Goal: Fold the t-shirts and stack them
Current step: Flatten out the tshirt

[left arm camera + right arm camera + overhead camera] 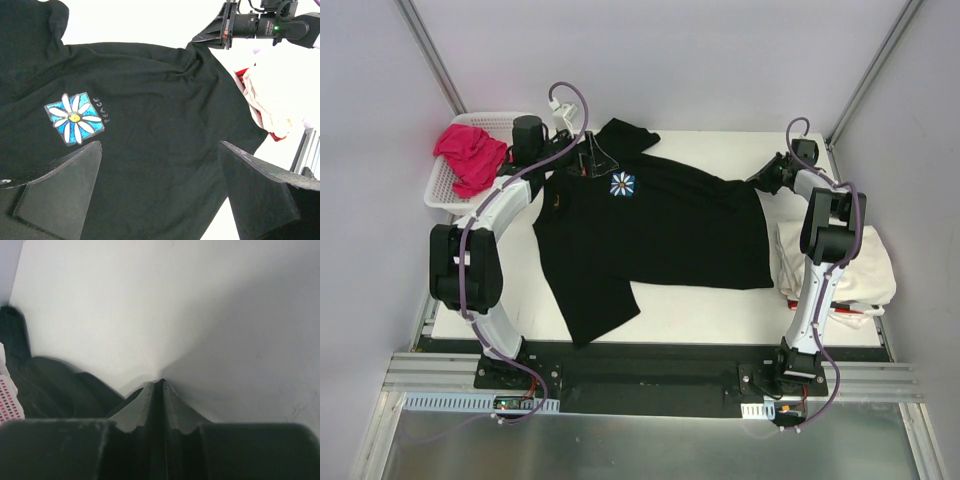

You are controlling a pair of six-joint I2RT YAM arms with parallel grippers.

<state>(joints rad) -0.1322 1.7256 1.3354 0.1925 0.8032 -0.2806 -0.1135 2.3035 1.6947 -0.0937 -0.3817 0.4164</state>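
Observation:
A black t-shirt lies spread over the white table, its daisy patch near the collar. My left gripper hovers open above the chest, with nothing between its fingers. At the shirt's far right corner my right gripper is shut, a thin fold of black cloth pinched between its fingertips. Folded cream-white t-shirts are piled at the right edge. The pink t-shirt lies crumpled in the basket.
A white mesh basket stands at the far left corner of the table. Grey walls close in on the left, right and back. The metal rail with the arm bases runs along the near edge.

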